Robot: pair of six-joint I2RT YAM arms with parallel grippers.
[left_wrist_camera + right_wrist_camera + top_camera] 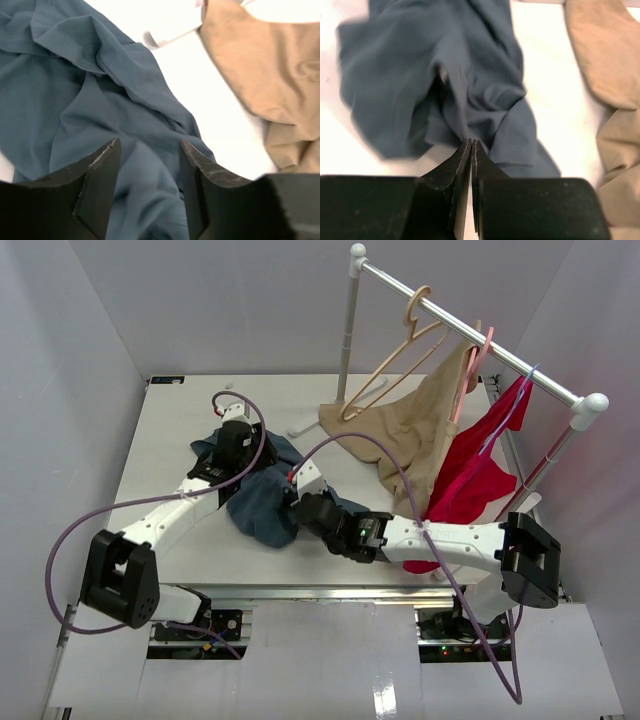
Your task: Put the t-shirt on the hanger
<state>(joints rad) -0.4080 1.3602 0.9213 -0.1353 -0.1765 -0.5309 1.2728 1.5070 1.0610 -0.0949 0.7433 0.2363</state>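
Note:
The slate-blue t-shirt [262,508] lies crumpled on the white table, left of centre. My left gripper [238,445] hovers over its far part, open, with folds of the t-shirt [100,100] below and between its fingers [102,170]. My right gripper [298,498] sits at the middle of the shirt's near part. In the right wrist view the right gripper [471,141] is shut, and folds of the t-shirt [470,75] converge on its tips. The pale beige hanger [388,368] hangs empty by its hook on the rail at the back right.
A clothes rack [350,330] stands at the back right. On its rail hang a tan garment [420,425] on a pink hanger [470,365] and a red garment [480,475] on a thin blue hanger [515,405]. The tan garment [270,70] drapes onto the table close to the t-shirt.

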